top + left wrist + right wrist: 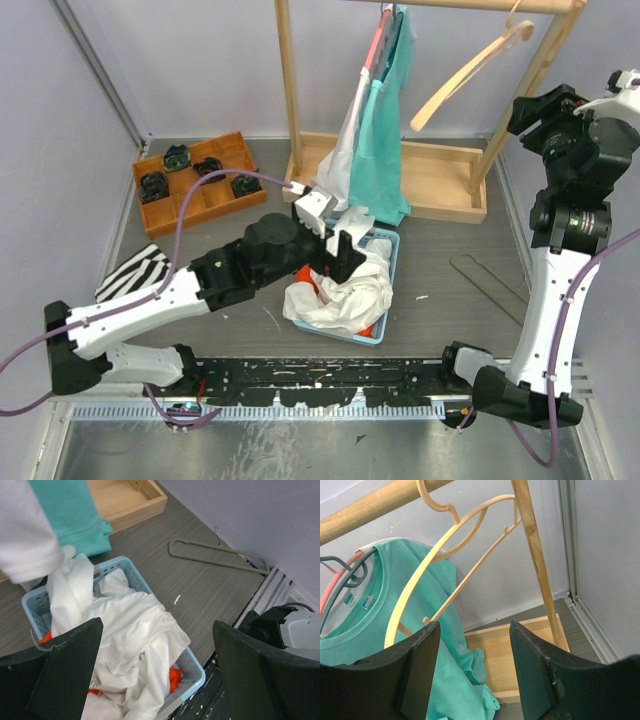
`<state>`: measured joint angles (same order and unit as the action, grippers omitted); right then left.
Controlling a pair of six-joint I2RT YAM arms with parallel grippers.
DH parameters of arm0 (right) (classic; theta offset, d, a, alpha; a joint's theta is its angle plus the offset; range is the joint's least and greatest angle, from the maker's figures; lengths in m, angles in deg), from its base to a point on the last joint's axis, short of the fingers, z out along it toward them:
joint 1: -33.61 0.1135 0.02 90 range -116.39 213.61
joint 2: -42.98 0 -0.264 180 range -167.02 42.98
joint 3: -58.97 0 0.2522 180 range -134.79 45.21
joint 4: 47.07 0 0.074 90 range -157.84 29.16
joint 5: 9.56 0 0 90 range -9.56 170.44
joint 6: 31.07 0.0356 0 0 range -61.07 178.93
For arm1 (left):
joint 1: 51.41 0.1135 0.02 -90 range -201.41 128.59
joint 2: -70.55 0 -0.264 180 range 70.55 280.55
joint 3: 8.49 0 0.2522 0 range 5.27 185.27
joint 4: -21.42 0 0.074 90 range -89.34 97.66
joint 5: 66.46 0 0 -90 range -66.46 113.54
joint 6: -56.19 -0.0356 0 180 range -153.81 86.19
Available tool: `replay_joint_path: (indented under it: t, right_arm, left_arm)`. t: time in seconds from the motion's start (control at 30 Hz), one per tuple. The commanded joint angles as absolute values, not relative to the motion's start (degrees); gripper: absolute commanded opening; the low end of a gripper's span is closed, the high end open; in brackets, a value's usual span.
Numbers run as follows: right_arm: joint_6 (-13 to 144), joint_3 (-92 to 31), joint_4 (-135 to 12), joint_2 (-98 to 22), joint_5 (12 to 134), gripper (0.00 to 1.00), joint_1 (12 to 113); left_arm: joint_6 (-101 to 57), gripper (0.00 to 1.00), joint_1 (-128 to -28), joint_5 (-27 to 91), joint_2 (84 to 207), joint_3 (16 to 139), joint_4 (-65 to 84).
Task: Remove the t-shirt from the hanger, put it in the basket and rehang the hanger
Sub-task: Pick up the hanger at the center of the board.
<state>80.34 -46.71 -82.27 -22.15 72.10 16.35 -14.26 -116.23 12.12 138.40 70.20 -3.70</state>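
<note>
With the hanger (470, 77) at 1 o'clock bare, the shirt (345, 290) in the basket (199, 672) and your left gripper (160, 680) and right gripper (475, 670) both open and empty, you look done.

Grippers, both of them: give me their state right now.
Left gripper: open, empty, over the basket.
Right gripper: open, empty, facing the bare hanger.

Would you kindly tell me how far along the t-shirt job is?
Done: the beige hanger hangs bare, and a white shirt lies in the blue basket. In hand: nothing; the left pincer above the basket and the right pincer by the hanger are open. Left: perhaps the teal shirt on the rail.
</note>
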Motion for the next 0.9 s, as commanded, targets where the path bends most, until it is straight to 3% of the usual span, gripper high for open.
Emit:
replay_joint_path:
  t: [0.0, 0.87]
  right_arm:
    - [80.3, -45.5, -82.8, -18.3, 74.0, 0.64, 16.2]
    - [79.9, -42.8, -90.9, -9.2, 71.7, 0.66, 16.2]
  left_arm:
    - [-15.8, 0.98, -117.5, 14.8, 146.0, 76.7, -0.9]
    - [-17.8, 0.98, -119.9, 13.1, 185.7, 108.0, -2.3]
